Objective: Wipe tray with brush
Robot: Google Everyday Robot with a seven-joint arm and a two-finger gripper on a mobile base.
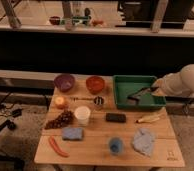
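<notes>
Brush down inside the green tray, right of centre in the frame.

Your gripper (pixel 152 90) reaches in from the right edge, its fingers pinched tight on the brush (pixel 139 93). The brush slants down-left, its head low against the floor of the tray (pixel 121 80). The tray sits at the table's (pixel 95 147) upper right corner, beside the red bowl (pixel 95 84).

One camera looks down from the front, set well back, facing the table's (pixel 105 145) near edge; the gripper (pixel 151 90) reaches in from the right edge.
</notes>
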